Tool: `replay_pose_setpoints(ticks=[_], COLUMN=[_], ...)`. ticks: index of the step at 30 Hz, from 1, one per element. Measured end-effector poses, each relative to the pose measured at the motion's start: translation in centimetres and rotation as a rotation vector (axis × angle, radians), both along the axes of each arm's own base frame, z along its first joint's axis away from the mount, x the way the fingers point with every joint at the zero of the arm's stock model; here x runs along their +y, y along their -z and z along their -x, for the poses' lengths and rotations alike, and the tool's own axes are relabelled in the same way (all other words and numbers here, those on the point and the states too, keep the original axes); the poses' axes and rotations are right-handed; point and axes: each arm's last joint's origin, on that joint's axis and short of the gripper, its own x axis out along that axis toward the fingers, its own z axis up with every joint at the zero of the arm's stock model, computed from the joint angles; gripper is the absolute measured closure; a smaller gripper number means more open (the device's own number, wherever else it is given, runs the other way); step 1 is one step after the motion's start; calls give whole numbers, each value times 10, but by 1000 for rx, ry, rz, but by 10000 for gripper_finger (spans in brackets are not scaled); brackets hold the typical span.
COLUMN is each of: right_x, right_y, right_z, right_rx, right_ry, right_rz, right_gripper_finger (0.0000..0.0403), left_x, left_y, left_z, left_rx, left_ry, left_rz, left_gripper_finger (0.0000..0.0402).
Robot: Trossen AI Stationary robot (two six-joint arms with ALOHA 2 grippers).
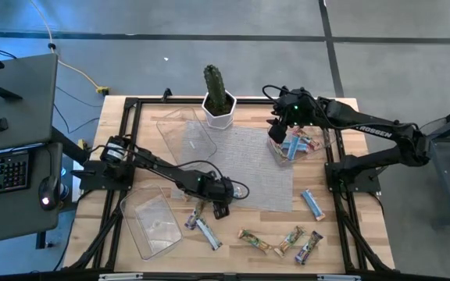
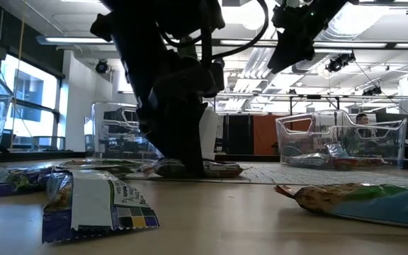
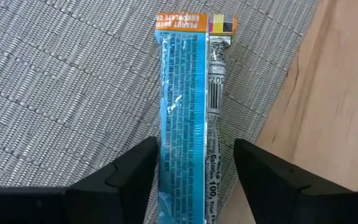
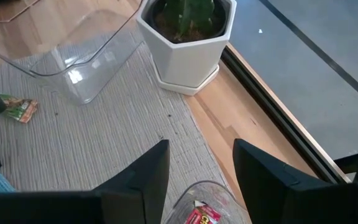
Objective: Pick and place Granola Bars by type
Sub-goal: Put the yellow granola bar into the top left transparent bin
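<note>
The blue-wrapped bar (image 3: 182, 124) runs off the frame's edge (its near end unseen).

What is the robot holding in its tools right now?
Nothing yet. The left tool is open, its fingers on either side of a blue granola bar on the grey mat, not squeezing it. The right tool hangs empty above a clear tub.

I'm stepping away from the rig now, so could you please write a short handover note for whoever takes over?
Left gripper: open, fingers astride a blue bar at the mat's edge, not yet gripped.
Right gripper: empty, jaws apart, above the right tub, near the cactus pot.
Done: a few bars in the right tub.
Left: about seven loose bars along the table's front; the other two tubs look empty.
</note>
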Motion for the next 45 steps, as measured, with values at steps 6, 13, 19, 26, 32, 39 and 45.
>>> replay_pose_setpoints(ticks=[6,13,19,26,32,39,45], right_x=[0,0,0,1,2,2,2], right_y=[0,0,0,2,5,5,5], right_z=[0,0,0,1,4,5,5], right_rx=[1,2,6,22,56,63,67], right_ry=[-1,-2,-3,-1,5,11,11], right_rz=[0,2,0,-9,-34,-45,-40], right_gripper_finger=[242,242,242,242,242,242,242], left_x=[1,-1,8,58,105,156,178], left_y=[0,-17,-61,-128,-175,-198,-161], left_z=[1,-4,-11,-2,26,79,114], left_rx=[8,46,149,320,410,415,310], left_ry=[2,35,49,-64,-207,-441,-534], left_rz=[-2,6,-40,-366,-555,-546,-441], left_gripper_finger=[238,300,309,309,310,310,310])
